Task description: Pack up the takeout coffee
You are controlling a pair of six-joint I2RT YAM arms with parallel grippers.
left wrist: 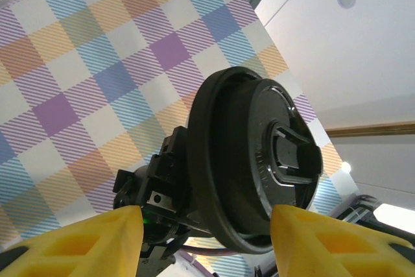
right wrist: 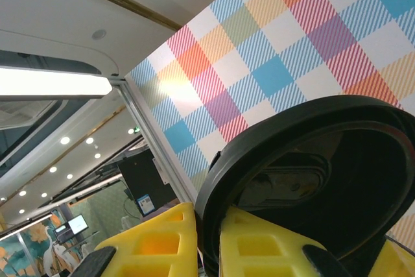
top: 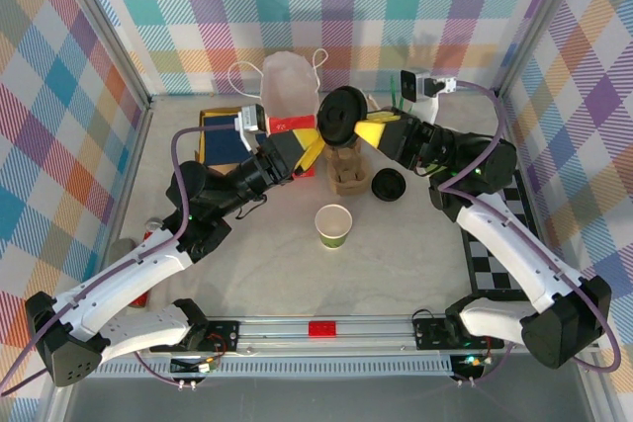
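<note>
My right gripper (top: pixel 368 129) (right wrist: pixel 209 238) is raised over the table's middle, shut on the rim of a round black lid (top: pixel 341 116) (right wrist: pixel 305 160) that it holds on edge. My left gripper (top: pixel 313 142) (left wrist: pixel 206 244) stands open with its yellow fingers on either side of the same lid (left wrist: pixel 259 160), with gaps still showing. An olive-green paper cup (top: pixel 333 225) stands lidless on the table in front of both grippers. The takeout coffee, a cup with its lid on, is out of view. The white bag (top: pixel 289 81) stands open at the back.
A second black lid (top: pixel 388 185) lies loose on the table beside a brown cardboard piece (top: pixel 346 173). A dark blue box (top: pixel 223 137) sits at the back left. A checkered board (top: pixel 499 244) lies under the right arm.
</note>
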